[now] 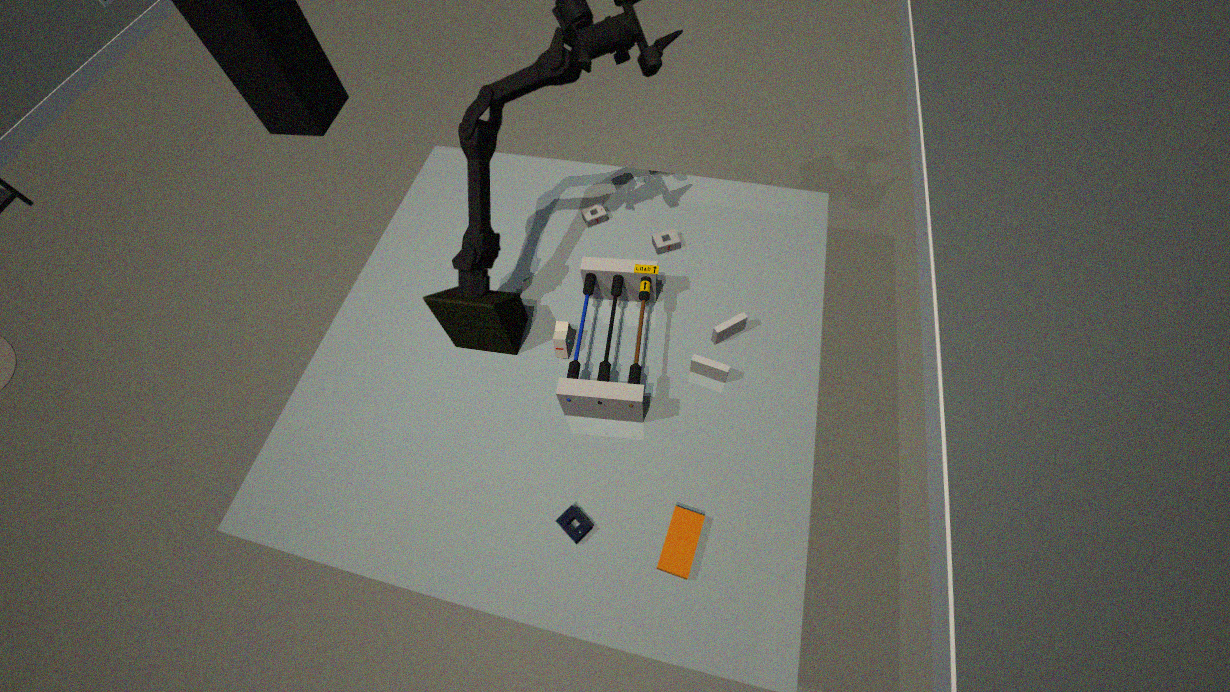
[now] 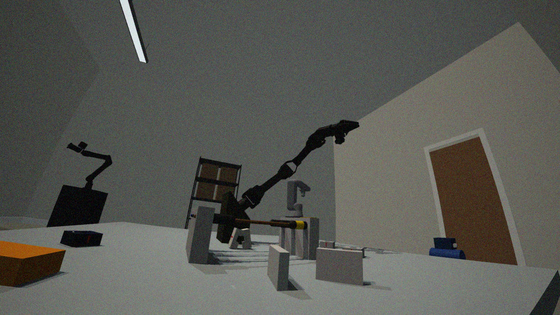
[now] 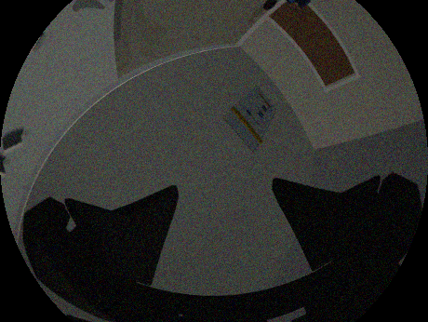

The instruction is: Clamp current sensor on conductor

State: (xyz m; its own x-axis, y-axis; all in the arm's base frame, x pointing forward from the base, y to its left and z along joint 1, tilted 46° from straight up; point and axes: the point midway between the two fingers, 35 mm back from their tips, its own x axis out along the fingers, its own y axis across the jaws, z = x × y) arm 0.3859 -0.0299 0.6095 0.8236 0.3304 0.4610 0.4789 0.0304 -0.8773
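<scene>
The open sensor point(image 1: 561, 339) point(image 2: 246, 239) is white with a red mark and stands on the table beside the blue conductor point(image 1: 582, 327), on the arm base's side. Its jaws are spread; its arrow direction is too small to tell. The LOAD conductor point(image 1: 639, 331) point(image 2: 254, 222) is the brown one, farthest from the arm base. It has a yellow arrow band point(image 1: 645, 287) point(image 2: 299, 225) near the yellow LOAD label point(image 1: 645, 269). My gripper point(image 1: 657, 15) point(image 2: 358, 124) point(image 3: 225, 188) is open and empty, raised high and far from the sensor, facing the room walls.
A black conductor point(image 1: 611, 327) runs between the blue and brown ones, between two upright blocks point(image 1: 600, 401) point(image 1: 608, 265). Two white closed units point(image 1: 594, 216) point(image 1: 666, 243) lie past the LOAD end. Two upright plates point(image 1: 729, 328) point(image 1: 710, 368), a navy unit point(image 1: 565, 523) and an orange box point(image 1: 682, 540) are also there.
</scene>
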